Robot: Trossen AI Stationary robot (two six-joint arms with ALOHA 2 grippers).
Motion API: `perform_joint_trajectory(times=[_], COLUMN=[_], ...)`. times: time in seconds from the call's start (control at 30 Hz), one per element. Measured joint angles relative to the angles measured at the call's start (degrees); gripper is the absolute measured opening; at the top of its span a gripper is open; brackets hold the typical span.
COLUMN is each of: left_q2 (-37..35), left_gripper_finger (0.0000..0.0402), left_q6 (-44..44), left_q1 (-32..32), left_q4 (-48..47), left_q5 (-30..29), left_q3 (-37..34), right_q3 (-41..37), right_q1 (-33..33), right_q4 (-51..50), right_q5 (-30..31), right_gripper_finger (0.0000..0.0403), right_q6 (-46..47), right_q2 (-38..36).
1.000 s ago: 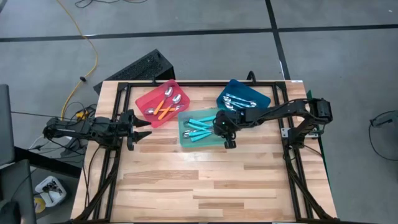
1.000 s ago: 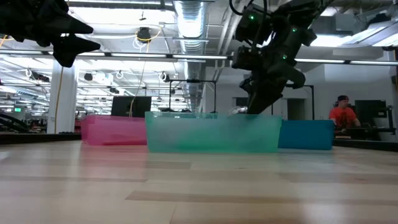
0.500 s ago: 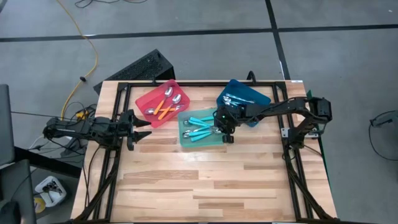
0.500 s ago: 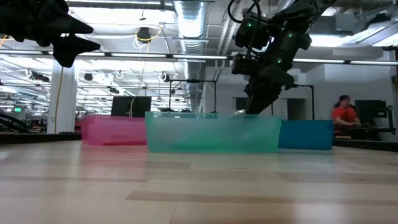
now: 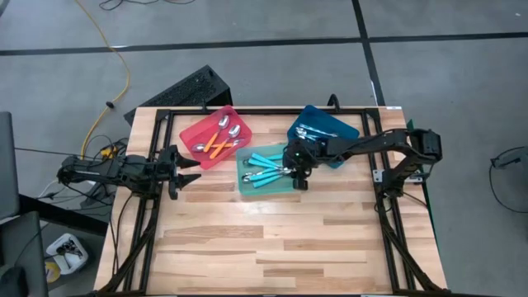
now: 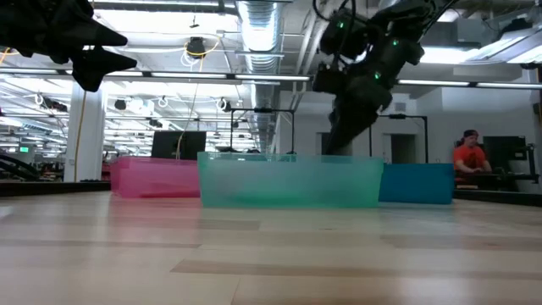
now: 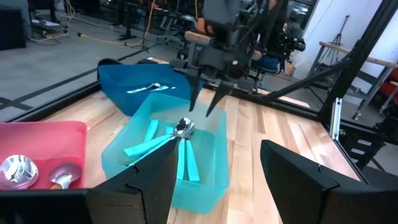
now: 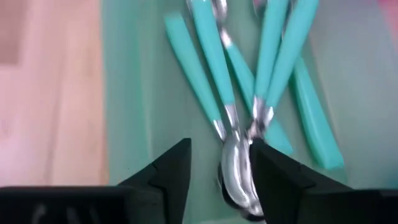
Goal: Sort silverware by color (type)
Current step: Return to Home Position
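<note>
At the centre of the high view, your right gripper (image 7: 200, 107) hangs just above the teal-handled spoons (image 5: 262, 171) in the teal tray (image 5: 242, 185), fingers spread and empty. To go home cleanly, lift straight up until you clear the tray wall, and only then pull toward the right edge, so nothing drags out. Your left gripper (image 5: 190, 172) waits at the left edge, fingers wide. Orange spoons (image 5: 216, 145) lie in the red tray (image 5: 194, 132), pale spoons (image 5: 316, 132) in the blue tray (image 5: 346, 132).
</note>
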Motion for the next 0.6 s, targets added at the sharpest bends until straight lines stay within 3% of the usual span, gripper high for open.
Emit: perform_joint_trajectory(times=[0.6], left_q2=[0.0], left_gripper_finger=[0.0214], left_q6=[-4.1], left_q1=[0.0], left_q4=[0.2], left_q5=[-2.5], left_q3=[0.0], right_q3=[11.1], right_q1=[6.5], right_q4=[0.4], right_q5=[0.5], right_gripper_finger=[0.0188], right_q6=[6.0], right_q2=[-6.9])
